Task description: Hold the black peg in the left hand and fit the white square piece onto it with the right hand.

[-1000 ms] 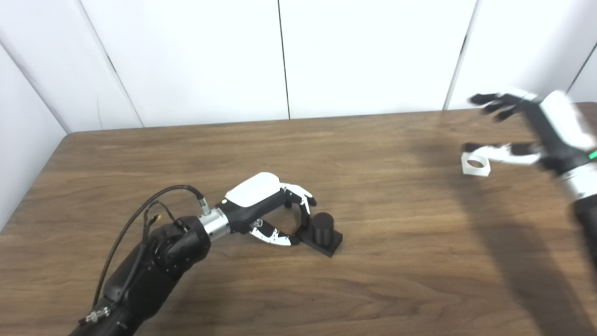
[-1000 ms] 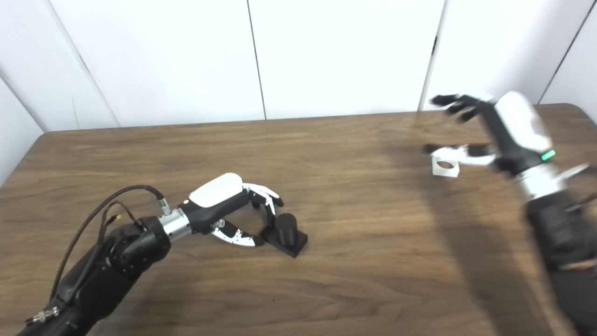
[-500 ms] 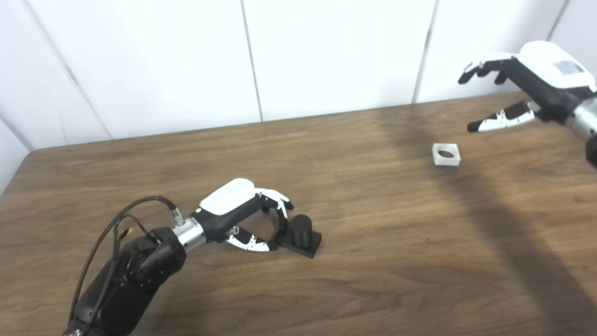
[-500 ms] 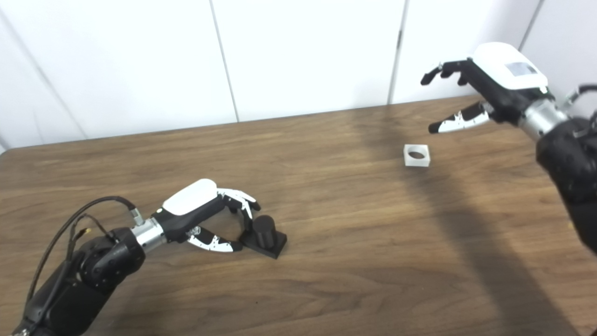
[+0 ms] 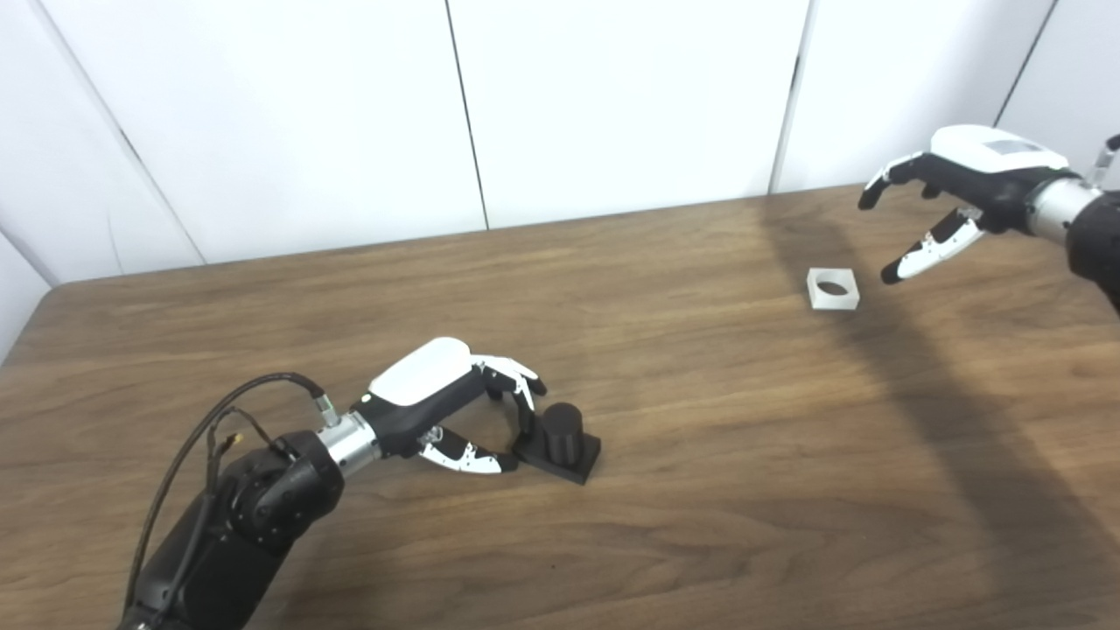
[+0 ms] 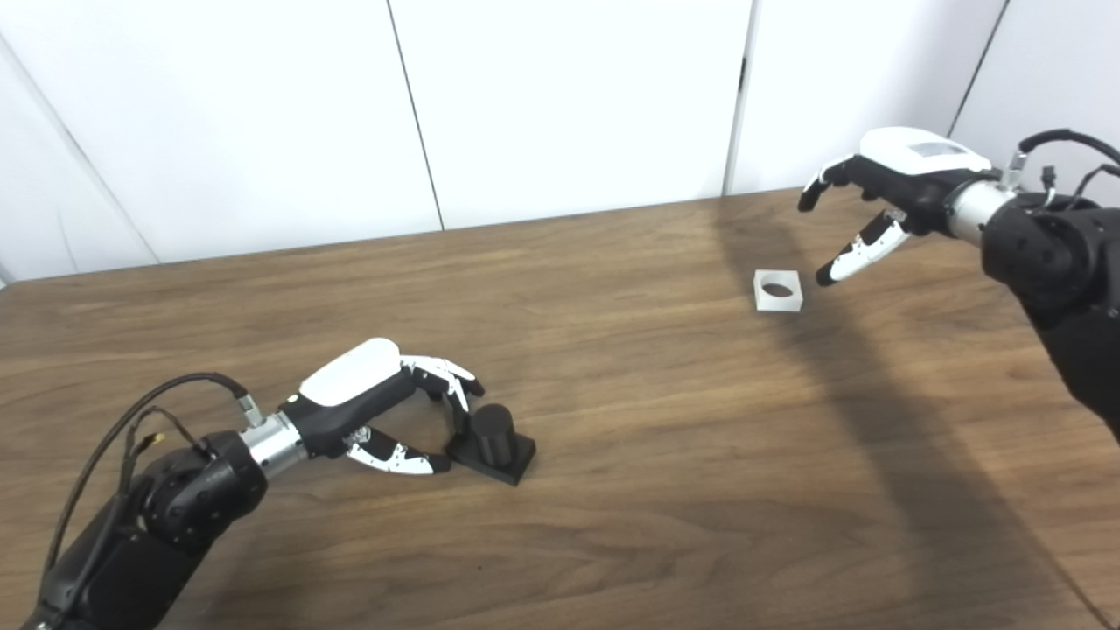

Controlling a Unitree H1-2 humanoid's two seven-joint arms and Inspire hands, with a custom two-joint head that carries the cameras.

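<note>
- Black, short and round, the peg (image 5: 563, 426) stands upright on its flat square base (image 5: 560, 457), low on the table (image 5: 665, 420) and left of the middle.
- Left hand (image 5: 455, 411) reaches the peg from the left: its fingers (image 5: 523, 398) curl down over the base's far-left edge beside the peg, and the thumb (image 5: 464, 456) lies low with its tip at the base's left corner. The base still sits flat on the wood. Whether the fingers truly clamp it, or only touch, I cannot tell.
- White square piece (image 5: 833, 289) lies flat, far off to the right and toward the back edge, well apart from the peg. Its round hole faces up.
- Right hand (image 5: 949, 197) hangs above the table, just right of the white piece and clear of it. Its fingers (image 5: 884, 185) are spread and arched forward, the thumb (image 5: 926, 250) points down-left toward the piece, and nothing is held between them.
- Dark shadow of the right arm runs across the wood from the piece down toward the lower right.
- Loose black cable (image 5: 223, 416) loops over the left forearm near the wrist.
- Wood-grain brown tabletop, with plain white wall panels (image 5: 612, 96) rising behind its far edge.
</note>
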